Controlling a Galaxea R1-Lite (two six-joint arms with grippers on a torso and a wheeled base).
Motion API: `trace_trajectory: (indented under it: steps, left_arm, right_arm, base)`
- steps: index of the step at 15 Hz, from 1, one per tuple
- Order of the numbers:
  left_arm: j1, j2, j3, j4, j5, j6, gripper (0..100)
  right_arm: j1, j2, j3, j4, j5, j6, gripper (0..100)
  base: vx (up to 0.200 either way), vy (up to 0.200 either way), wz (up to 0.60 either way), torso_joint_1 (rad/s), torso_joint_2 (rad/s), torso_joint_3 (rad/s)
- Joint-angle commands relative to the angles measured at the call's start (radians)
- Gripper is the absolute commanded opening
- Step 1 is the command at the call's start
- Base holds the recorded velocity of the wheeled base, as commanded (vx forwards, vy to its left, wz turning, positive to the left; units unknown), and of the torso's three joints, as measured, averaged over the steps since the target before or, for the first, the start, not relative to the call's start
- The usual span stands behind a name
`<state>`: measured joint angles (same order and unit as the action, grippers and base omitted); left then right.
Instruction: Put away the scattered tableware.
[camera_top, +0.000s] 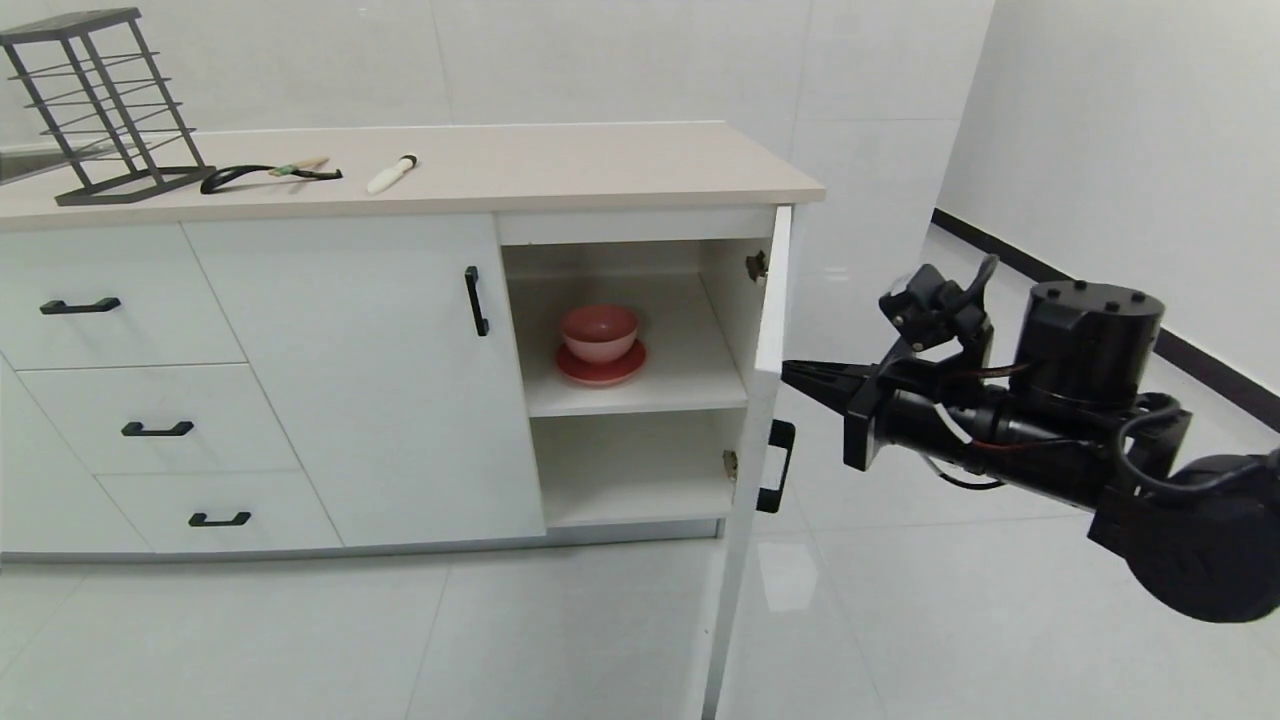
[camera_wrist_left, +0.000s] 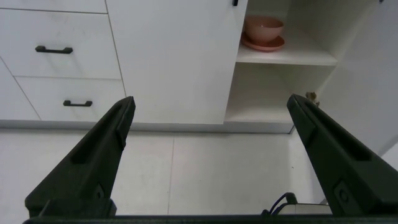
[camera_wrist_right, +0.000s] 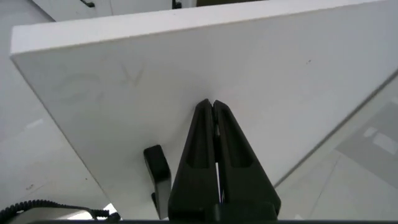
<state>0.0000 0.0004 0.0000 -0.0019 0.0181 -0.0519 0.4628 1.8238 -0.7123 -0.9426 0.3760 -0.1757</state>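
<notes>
A pink bowl (camera_top: 599, 332) sits on a red plate (camera_top: 600, 368) on the middle shelf of the open cupboard; the bowl (camera_wrist_left: 263, 28) and plate (camera_wrist_left: 263, 44) also show in the left wrist view. The cupboard door (camera_top: 760, 400) stands swung out, edge toward me, its black handle (camera_top: 776, 466) on the outer face. My right gripper (camera_top: 797, 374) is shut with nothing in it, its tip touching the door's outer face (camera_wrist_right: 249, 68) just above the handle (camera_wrist_right: 157, 163). My left gripper (camera_wrist_left: 208, 109) is open, held nearly level and facing the cupboard.
On the counter (camera_top: 560, 165) lie a white-handled utensil (camera_top: 392, 173), a black-handled tool (camera_top: 268, 175) and a black wire rack (camera_top: 100, 105). Drawers (camera_top: 110, 380) and a closed door (camera_top: 380, 380) fill the cabinet's left side. Tiled floor spreads in front.
</notes>
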Motion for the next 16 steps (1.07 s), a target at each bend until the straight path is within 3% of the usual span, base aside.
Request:
trace_trajectory:
  steps: [1, 6, 16]
  left_arm:
    - [0.0, 0.0, 0.0, 0.0, 0.0, 0.0, 100]
    - [0.0, 0.0, 0.0, -0.001, 0.0, -0.002, 100]
    - [0.0, 0.0, 0.0, -0.001, 0.0, -0.002, 100]
  right_arm:
    - [0.031, 0.083, -0.073, 0.001, -0.003, 0.002, 0]
    - [0.071, 0.176, -0.187, 0.002, -0.022, 0.007, 0]
    - [0.076, 0.549, -0.636, 0.002, -0.022, 0.024, 0]
  base:
    - [0.0, 0.0, 0.0, 0.0, 0.0, 0.0]
    - [0.0, 0.0, 0.0, 0.0, 0.0, 0.0]
    - [0.0, 0.0, 0.0, 0.0, 0.0, 0.0]
